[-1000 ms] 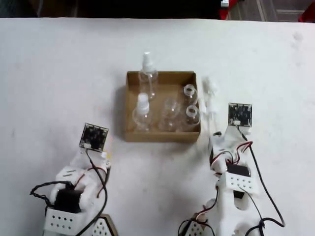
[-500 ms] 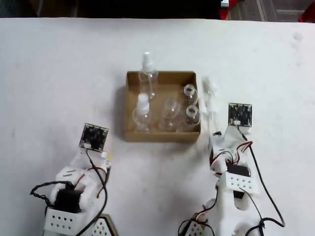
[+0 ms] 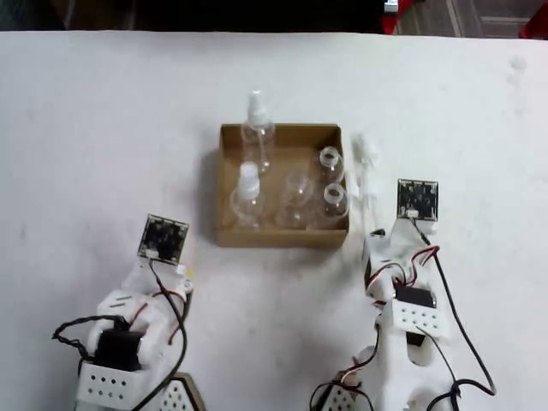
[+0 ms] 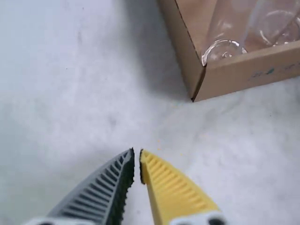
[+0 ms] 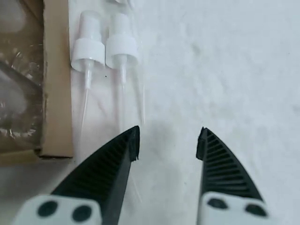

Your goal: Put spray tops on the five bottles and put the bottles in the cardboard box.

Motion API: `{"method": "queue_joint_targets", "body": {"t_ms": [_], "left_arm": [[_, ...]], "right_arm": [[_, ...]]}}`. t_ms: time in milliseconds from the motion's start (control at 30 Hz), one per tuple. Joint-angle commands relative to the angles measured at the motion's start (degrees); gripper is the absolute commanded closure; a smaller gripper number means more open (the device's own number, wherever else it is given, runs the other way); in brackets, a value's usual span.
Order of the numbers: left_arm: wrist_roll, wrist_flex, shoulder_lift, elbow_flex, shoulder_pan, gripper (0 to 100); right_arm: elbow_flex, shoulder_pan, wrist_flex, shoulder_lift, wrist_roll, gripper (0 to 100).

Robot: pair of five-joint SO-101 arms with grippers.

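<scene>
A cardboard box point(image 3: 228, 229) at the table's middle holds several clear bottles. Two of them carry white spray tops point(image 3: 249, 175); three stand open-necked point(image 3: 330, 157). Loose spray tops point(image 3: 366, 163) lie on the table just right of the box, and two of them point(image 5: 122, 47) lie with their tubes pointing toward my right gripper point(image 5: 168, 142), which is open and empty just short of them. My left gripper point(image 4: 137, 164) is shut with nothing in it, above the table near the box's front left corner point(image 4: 194, 91). A bottle's base point(image 4: 221, 49) shows inside that corner.
The white table point(image 3: 103, 128) spreads wide on both sides of the box. Both arms' bases point(image 3: 402, 325) sit at the near edge. A dark floor lies beyond the far edge.
</scene>
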Motion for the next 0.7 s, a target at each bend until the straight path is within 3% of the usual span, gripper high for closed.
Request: {"method": "queue_joint_targets", "body": {"t_ms": [0,500,667], "left_arm": [[-0.79,-1.05,-0.48,0.09,-0.66,98],[-0.79,-2.81,-0.48,0.09,-0.66,98],[-0.79,-2.73,-0.48,0.09,-0.66,98]], "right_arm": [[-0.35,0.22,-1.19,-1.01,0.88,81.8],[12.57,3.21,-5.76,-11.74,0.79,81.7],[12.66,3.38,0.13,-15.69,0.79,81.7]]}}
